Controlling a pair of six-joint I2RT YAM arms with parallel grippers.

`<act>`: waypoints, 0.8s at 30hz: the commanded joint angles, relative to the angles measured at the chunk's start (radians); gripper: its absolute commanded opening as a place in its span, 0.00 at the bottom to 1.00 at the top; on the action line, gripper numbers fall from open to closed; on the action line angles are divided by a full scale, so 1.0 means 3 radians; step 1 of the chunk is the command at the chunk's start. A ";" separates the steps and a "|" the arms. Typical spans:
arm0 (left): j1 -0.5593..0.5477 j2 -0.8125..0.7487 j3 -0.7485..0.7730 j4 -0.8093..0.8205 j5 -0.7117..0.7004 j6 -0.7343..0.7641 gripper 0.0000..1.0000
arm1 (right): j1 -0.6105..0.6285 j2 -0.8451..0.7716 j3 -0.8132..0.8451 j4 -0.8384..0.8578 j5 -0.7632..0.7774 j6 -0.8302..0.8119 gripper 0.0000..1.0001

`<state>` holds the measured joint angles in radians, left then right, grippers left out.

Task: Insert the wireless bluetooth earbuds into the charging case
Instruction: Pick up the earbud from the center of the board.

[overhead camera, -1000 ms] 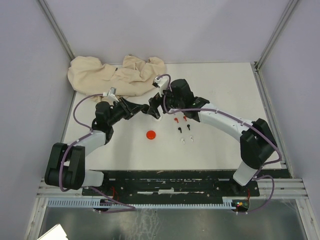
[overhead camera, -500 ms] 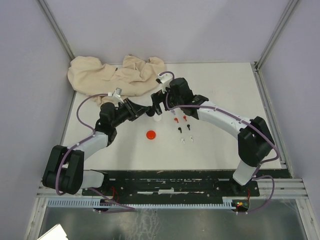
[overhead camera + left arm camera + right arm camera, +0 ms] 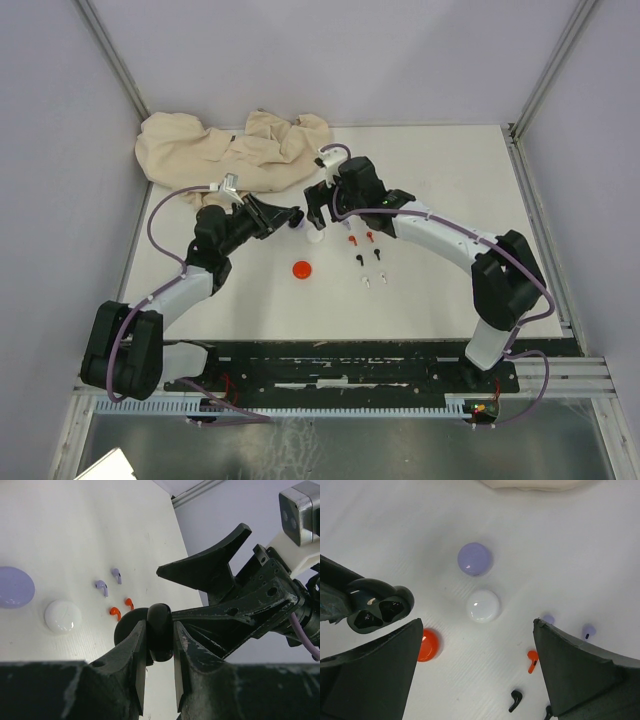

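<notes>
- Pinching a black charging case [image 3: 159, 632] between them, the left jaws hold it off the surface [image 3: 450, 180], straight to the left of the white disc [image 3: 483, 606] as the right wrist camera sees it.
- The case is open, and two dark hollows in it face that camera.
- The right jaws are spread wide and grip nothing. They hang above the white disc, with one finger on either side of it in their own view.
- A purple disc [image 3: 475, 559] lies just beyond the white disc, on the side away from the arm bases, with a narrow gap between the two.
- A red disc [image 3: 430, 645] lies near the white disc, towards the bases and to its left, partly hidden behind one finger of the right jaws.
- Two purple earbuds [image 3: 548, 619] lie on the surface to the right of the white disc, near it and a little apart from each other.
- Two red earbuds [image 3: 115, 612] lie side by side to the right of the white disc, a step closer to the bases than the purple pair.
- Two black earbuds [image 3: 357, 260] and then two white earbuds [image 3: 367, 282] follow in rows, each pair farther from the white disc towards the bases.
- A crumpled beige cloth [image 3: 230, 150] lies well beyond the white disc, at the far left of the surface.
</notes>
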<state>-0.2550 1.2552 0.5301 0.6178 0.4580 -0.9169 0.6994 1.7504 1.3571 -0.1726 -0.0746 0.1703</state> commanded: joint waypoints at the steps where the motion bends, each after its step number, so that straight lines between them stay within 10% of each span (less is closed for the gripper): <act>1: -0.0009 -0.0077 0.0146 -0.0055 -0.0209 0.0151 0.03 | -0.0008 -0.0173 -0.0018 -0.0112 0.0421 0.0092 1.00; 11: -0.0014 0.0058 0.0079 0.0082 -0.0269 0.0076 0.03 | -0.0087 -0.0233 -0.0049 -0.1363 0.1019 0.0293 0.88; 24: -0.0020 0.0061 0.0047 0.0113 -0.0264 0.0068 0.03 | -0.0093 0.0260 -0.0079 -0.1394 0.0602 0.0537 0.66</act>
<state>-0.2558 1.2812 0.5320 0.5858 0.3920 -0.9081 0.6720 1.7905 1.3396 -0.5991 0.1429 0.2943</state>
